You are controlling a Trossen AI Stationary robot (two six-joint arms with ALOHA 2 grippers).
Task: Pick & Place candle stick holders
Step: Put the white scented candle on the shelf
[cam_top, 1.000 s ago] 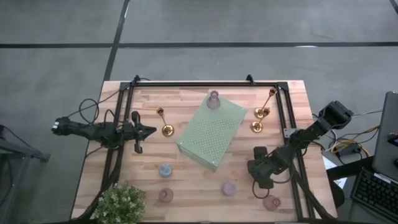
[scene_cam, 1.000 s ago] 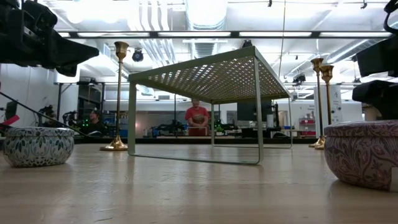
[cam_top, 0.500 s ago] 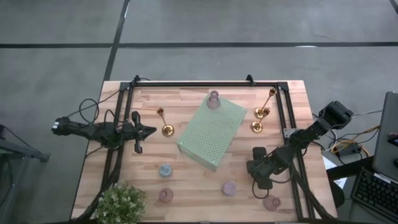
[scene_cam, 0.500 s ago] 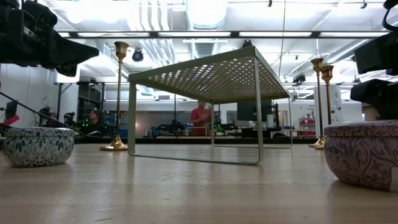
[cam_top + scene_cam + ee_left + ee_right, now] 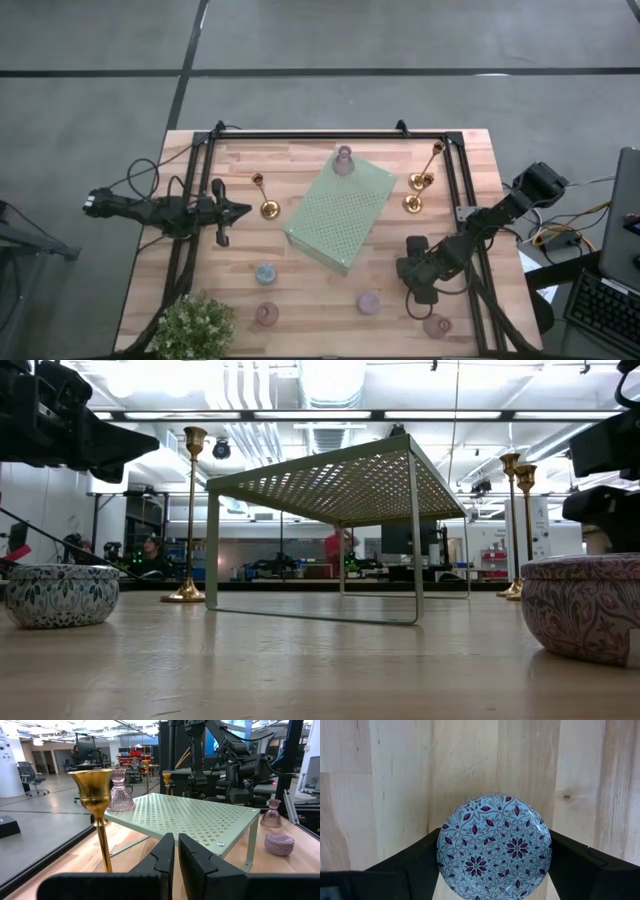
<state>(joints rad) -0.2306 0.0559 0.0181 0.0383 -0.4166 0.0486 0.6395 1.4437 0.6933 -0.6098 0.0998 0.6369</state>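
High view: my left tool (image 5: 243, 211) waits on the counter's (image 5: 310, 290) left side, just beside a gold candlestick (image 5: 266, 207). My right tool (image 5: 417, 292) hangs near the front right corner, close to a pink holder (image 5: 436, 325).

Low view: the green rack (image 5: 340, 485) stands mid-counter, candlesticks on either side.

Left wrist view: fingers (image 5: 162, 857) pressed together, holding nothing.

Right wrist view: a round patterned holder (image 5: 494, 845) sits between the spread fingers (image 5: 415, 862); contact is probably made, though I cannot tell for sure.
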